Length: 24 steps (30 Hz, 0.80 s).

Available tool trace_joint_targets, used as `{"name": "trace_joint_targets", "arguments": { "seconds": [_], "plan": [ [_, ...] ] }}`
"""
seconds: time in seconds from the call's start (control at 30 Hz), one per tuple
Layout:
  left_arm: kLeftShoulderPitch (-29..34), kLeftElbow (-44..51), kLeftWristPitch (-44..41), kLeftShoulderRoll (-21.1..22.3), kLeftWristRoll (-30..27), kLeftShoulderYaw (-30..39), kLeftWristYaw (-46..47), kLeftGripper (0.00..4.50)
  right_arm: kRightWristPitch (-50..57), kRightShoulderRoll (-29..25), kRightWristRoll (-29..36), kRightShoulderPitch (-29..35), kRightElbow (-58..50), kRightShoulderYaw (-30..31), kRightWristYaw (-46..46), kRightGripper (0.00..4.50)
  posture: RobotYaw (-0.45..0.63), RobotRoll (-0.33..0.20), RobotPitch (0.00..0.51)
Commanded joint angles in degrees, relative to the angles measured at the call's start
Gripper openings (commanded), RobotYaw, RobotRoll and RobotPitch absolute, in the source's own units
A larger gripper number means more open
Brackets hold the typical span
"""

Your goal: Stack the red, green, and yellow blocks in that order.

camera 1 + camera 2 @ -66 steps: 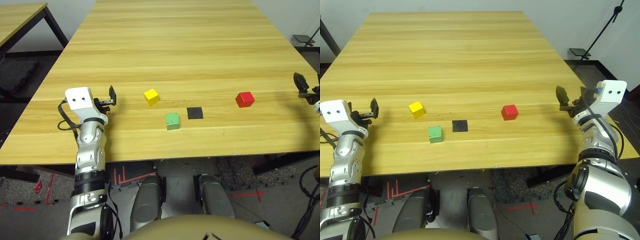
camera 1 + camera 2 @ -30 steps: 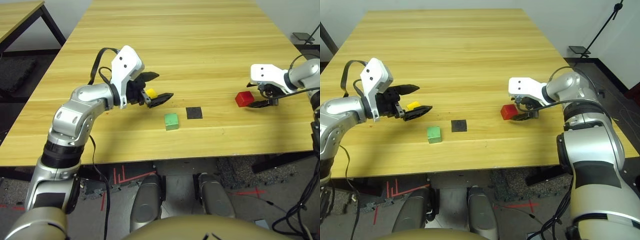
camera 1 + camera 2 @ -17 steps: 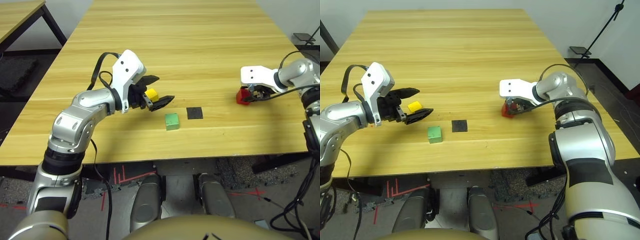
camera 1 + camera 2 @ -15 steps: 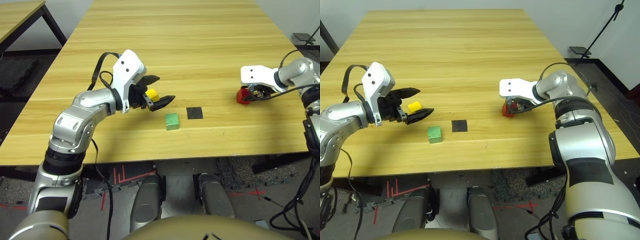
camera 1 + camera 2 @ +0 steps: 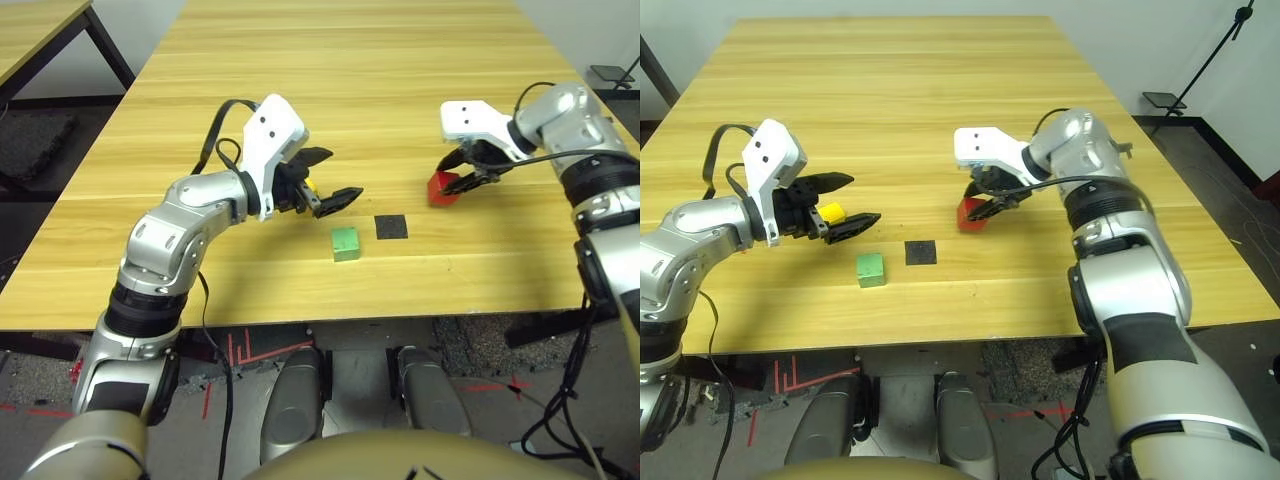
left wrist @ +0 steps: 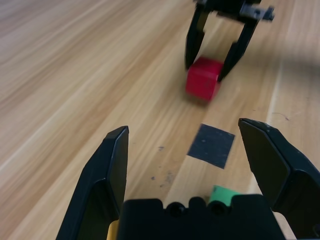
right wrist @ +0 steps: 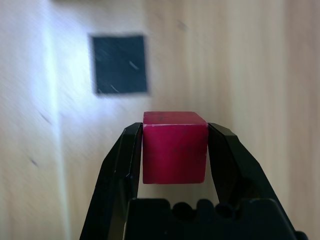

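Landmark: the black square patch (image 5: 391, 227), flat on the bench (image 5: 350, 90), with bare wood grain around it.
Red block (image 6: 202, 80): to the right of the patch and a little farther from the robot, pinched in the right gripper (image 7: 175, 125). One finger presses each of two opposite sides. Whether its underside clears the bench, I cannot tell.
Right gripper: closed on the red block, to the right of the patch, reaching in from the robot's right side with its fingers angled down.
Green block (image 5: 870, 270): on the bench, just to the left of the patch and slightly nearer the robot, apart from the patch. Its top is bare.
Yellow block (image 5: 833, 213): to the left of the patch and farther from the robot than the green block, partly hidden by the left gripper (image 5: 866, 198). Whether any finger touches it, I cannot tell.
Left gripper: spread wide, to the left of the patch and farther out, its two fingers well apart, pointing toward the patch's side of the bench. Nothing is pinched between its fingertips.
Stack: unbuilt, the three blocks standing apart from one another around the patch.
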State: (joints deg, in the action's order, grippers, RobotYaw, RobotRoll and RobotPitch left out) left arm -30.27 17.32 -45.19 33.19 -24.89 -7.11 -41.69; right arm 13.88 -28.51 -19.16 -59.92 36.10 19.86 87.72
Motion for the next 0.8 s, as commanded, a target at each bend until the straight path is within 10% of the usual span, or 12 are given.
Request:
{"name": "trace_joint_targets", "arguments": {
  "seconds": [0.03, 0.8],
  "plan": [
    [-0.93, -1.02, 0.33, 0.13, 1.17, -1.1, -0.46, 4.5, 8.73, 1.28, -0.24, 1.58, -9.95, 2.49, -0.4, 2.11, 0.26, -0.216, 0.08],
    [0.97, 1.42, -1.71, -0.91, 1.36, 0.46, 2.88, 4.5, 15.5, 3.59, 1.35, 2.08, -15.74, 11.04, -2.83, 2.11, 0.35, -0.245, 0.112]
  ]
}}
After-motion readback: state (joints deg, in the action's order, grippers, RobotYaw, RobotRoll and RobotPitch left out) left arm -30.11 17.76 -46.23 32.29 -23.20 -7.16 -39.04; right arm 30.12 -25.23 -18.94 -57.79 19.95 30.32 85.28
